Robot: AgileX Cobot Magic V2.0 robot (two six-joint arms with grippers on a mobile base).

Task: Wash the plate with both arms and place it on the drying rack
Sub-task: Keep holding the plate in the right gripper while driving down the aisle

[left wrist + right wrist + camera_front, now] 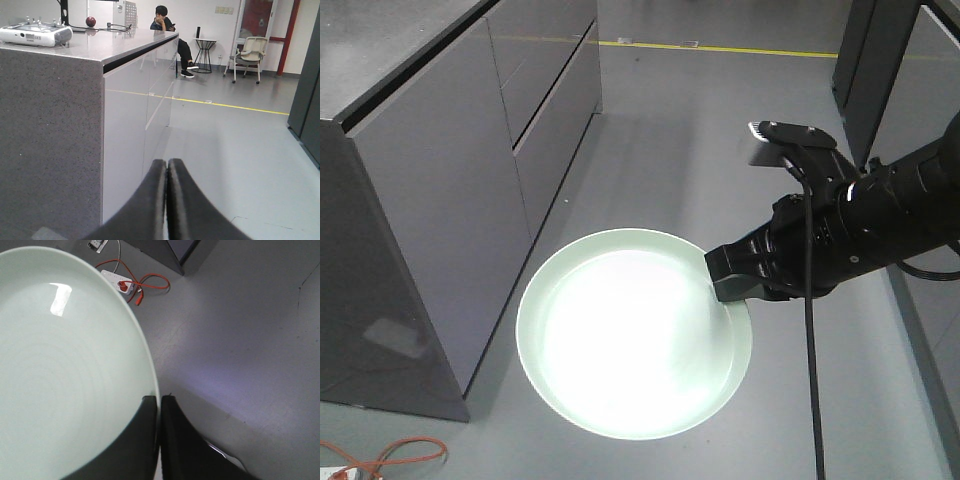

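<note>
The plate (635, 335) hangs above the grey floor (720, 120), beside a cabinet (440, 180). At its rim, the right fingers (142, 440) pinch it; the left fingers (150, 200) are pressed together, holding nothing.

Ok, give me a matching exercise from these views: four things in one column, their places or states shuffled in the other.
1. plate
2. left gripper
3. power strip
4. red ball

A. on the countertop
B. lying on the floor
C. jaws shut, empty
D. held at its rim over the floor

Pairs: 1-D, 2-C, 3-B, 4-A
</note>
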